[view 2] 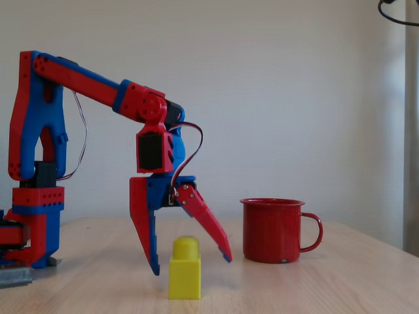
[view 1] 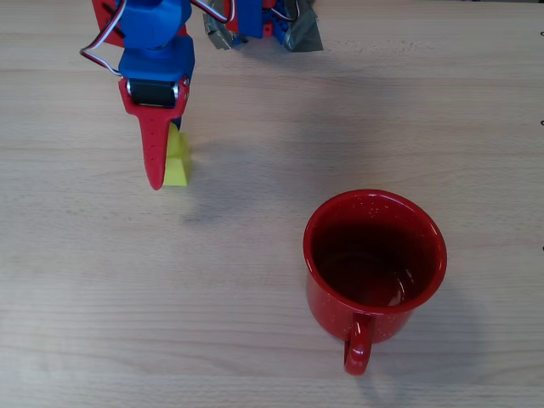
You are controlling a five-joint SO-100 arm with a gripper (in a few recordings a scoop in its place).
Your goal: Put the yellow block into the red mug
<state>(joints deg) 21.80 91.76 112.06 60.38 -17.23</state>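
Fingers (view 2: 190, 261) spread wide around your block (view 2: 184, 269), nothing gripped yet; grasp, carry and drop into the mug (view 2: 272, 229) remain on the desk (view 1: 255, 127).

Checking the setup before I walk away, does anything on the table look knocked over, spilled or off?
Nothing stands out. The yellow block stands upright on the table, stud on top, between the open fingers of the end effector. The red mug stands upright apart from them, nothing visible inside.
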